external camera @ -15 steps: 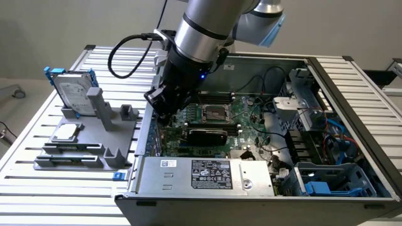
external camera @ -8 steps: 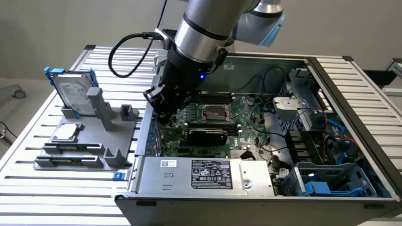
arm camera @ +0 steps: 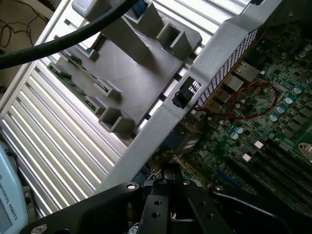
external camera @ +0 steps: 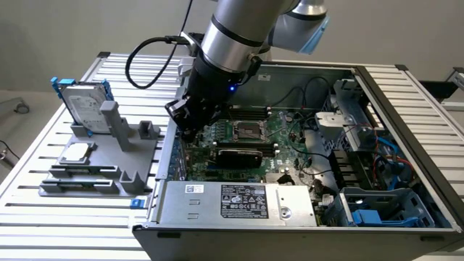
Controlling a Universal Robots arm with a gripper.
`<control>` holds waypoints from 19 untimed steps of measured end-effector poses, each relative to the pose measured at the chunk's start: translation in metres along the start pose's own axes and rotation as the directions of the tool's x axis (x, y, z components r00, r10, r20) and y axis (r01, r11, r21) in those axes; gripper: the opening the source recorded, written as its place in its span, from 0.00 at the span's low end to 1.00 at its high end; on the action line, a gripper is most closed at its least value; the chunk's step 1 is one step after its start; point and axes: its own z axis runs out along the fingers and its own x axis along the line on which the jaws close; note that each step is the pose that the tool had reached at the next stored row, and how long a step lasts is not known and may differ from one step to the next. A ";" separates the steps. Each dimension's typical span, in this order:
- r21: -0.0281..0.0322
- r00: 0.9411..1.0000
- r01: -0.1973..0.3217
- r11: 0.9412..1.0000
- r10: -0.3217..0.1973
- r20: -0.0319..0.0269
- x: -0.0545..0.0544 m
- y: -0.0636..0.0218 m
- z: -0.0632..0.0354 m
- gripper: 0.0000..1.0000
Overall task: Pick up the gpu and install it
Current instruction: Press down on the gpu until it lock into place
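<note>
The gripper is seen closed, empty, inside the open computer case, beside the gpu seated on the motherboard.

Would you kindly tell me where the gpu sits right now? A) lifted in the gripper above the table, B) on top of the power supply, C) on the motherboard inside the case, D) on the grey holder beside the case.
C: the gpu, black shroud showing, sits on the motherboard inside the case, just beside the gripper, which is shut and holds nothing visible.
</note>
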 end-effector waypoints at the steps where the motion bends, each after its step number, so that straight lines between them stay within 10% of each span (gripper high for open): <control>1: 0.000 1.000 -0.001 1.000 0.001 0.000 0.000 0.0000 -0.0007 0.11; 19: 0.017 0.999 -0.029 0.999 0.030 -0.015 0.000 -0.0008 0.0016 0.11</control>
